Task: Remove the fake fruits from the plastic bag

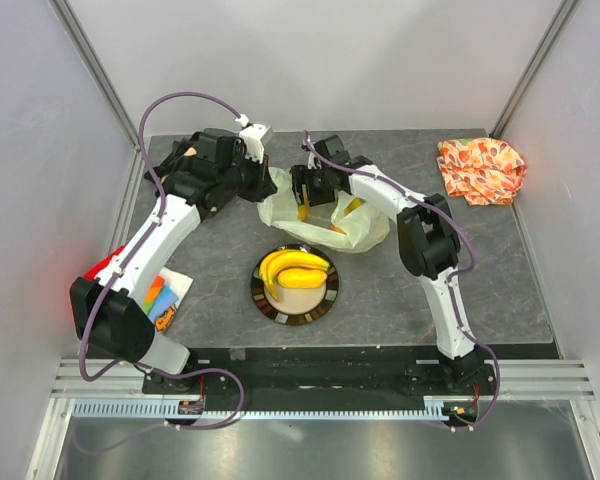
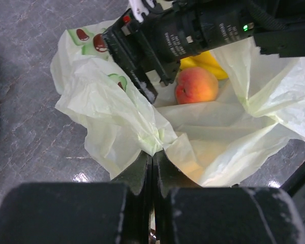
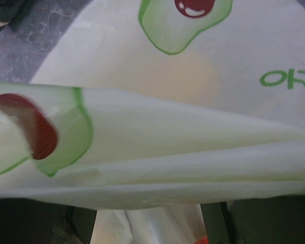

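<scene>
The pale yellow-green plastic bag (image 1: pixel 365 230) lies open behind the plate (image 1: pixel 325 298). My left gripper (image 1: pixel 256 186) is shut on the bag's left rim, and in the left wrist view (image 2: pixel 155 152) the film is pinched between the jaws. A peach (image 2: pixel 195 85) and a yellow banana (image 2: pixel 208 60) lie inside the bag. My right gripper (image 1: pixel 305 198) reaches into the bag's mouth just left of the peach. In its own view (image 3: pixel 147 223) the jaws stand wide apart, with bag film (image 3: pixel 183 152) stretched across them. A banana bunch (image 1: pixel 295 268) lies on the plate.
An orange leaf-patterned cloth (image 1: pixel 482 170) lies at the back right corner. Colourful flat items (image 1: pixel 162 295) sit by the left arm's base. Walls close in the table on the left, right and back.
</scene>
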Controlling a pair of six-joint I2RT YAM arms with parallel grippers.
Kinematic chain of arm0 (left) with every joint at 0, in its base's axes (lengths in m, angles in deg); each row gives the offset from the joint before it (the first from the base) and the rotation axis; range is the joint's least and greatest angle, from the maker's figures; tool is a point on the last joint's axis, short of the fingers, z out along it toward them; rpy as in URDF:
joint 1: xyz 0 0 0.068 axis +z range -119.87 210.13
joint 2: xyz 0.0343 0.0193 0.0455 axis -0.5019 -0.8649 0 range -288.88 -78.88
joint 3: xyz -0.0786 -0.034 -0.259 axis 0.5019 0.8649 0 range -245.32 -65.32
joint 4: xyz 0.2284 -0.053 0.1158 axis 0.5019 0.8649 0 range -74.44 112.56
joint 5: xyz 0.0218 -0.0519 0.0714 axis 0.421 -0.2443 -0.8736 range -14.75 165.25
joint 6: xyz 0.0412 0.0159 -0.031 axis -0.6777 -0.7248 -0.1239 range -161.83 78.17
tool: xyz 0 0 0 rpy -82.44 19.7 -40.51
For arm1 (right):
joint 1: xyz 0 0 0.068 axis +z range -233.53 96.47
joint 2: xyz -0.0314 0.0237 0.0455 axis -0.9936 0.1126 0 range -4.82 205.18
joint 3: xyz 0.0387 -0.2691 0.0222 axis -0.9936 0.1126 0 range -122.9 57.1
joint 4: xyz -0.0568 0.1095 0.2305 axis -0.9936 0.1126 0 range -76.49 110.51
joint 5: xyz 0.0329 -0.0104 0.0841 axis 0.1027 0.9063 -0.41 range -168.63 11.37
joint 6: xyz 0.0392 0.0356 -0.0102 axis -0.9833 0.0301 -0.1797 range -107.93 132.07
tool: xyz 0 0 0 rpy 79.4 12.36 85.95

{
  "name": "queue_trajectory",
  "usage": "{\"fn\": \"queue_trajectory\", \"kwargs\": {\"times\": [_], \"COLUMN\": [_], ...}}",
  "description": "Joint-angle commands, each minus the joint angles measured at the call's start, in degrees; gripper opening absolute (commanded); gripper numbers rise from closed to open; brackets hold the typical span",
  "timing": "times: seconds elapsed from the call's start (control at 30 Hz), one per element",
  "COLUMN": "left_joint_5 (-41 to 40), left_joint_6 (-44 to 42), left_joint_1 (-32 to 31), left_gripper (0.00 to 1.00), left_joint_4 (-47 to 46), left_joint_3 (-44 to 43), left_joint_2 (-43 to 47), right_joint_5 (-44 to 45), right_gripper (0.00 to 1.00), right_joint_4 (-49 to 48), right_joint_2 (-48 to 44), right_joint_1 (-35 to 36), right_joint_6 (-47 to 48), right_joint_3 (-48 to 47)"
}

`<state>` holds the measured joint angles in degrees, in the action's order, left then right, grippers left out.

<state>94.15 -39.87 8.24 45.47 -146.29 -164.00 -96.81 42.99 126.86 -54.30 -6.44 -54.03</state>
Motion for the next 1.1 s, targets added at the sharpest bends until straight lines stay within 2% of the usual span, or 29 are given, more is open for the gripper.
{"fn": "queue_trajectory", "kwargs": {"times": [0.0, 0.1, 0.13, 0.23, 0.37, 0.43, 0.57, 0.7, 0.8, 0.83, 0.9, 1.0, 1.07], "left_joint_5": [0.0, -1.7, -2.0, -3.1, -4.6, -4.6, -5.9, -4.5, -3.1, -3.2, -3.3, -3.3, -3.2], "left_joint_6": [1.6, 0.9, 0.7, 0.5, 0.9, 1.2, 0.4, -1.3, -1.8, -1.8, -3.5, -4.2, -5.0], "left_joint_1": [0.2, 0.2, 0.2, 0.2, 0.7, 1.4, 1.7, 1.7, 1.7, 1.6, 1.6, 1.6, 1.6], "left_gripper": [0.01, 0.02, 0.02, 0.02, 0.02, 0.01, 0.02, 0.03, 0.18, 0.38, 0.53, 0.67, 0.7], "left_joint_4": [-1.4, -1.4, -1.6, -2.2, -3.3, -3.8, -5.2, -5.9, -5.1, -4.9, -4.1, -3.4, -3.1], "left_joint_3": [-1.2, -1.6, -1.8, -1.9, -2.0, -3.2, -6.9, -12.3, -15.4, -15.9, -16.8, -16.7, -16.2], "left_joint_2": [-0.1, -0.4, -0.4, -1.0, -2.4, -3.6, -6.5, -9.6, -12.2, -12.6, -12.7, -11.8, -10.0], "right_joint_5": [6.2, 8.0, 7.5, 5.4, 1.6, -1.0, -8.3, -13.5, -14.2, -14.4, -15.3, -13.1, -11.8], "right_gripper": [0.73, 0.54, 0.43, 0.3, 0.24, 0.22, 0.22, 0.21, 0.2, 0.2, 0.2, 0.19, 0.19], "right_joint_4": [-0.7, -0.3, 0.1, 0.2, 1.0, 4.5, 9.9, 11.3, 10.6, 9.8, 7.5, 3.4, 1.2], "right_joint_2": [3.9, 4.3, 3.4, -0.5, -7.7, -11.6, -18.6, -25.9, -30.9, -33.4, -37.0, -41.6, -43.7], "right_joint_1": [0.7, 0.7, 0.5, -0.6, -3.3, -4.8, -5.8, -5.8, -5.7, -5.7, -5.6, -5.3, -4.9], "right_joint_6": [-4.3, -1.7, 0.6, 4.6, 8.1, 10.9, 21.1, 29.7, 34.7, 35.3, 36.5, 36.3, 36.6], "right_joint_3": [-2.9, -3.0, -2.8, -1.3, 1.4, 1.3, 3.8, 12.0, 15.6, 16.1, 17.1, 17.5, 17.1]}}
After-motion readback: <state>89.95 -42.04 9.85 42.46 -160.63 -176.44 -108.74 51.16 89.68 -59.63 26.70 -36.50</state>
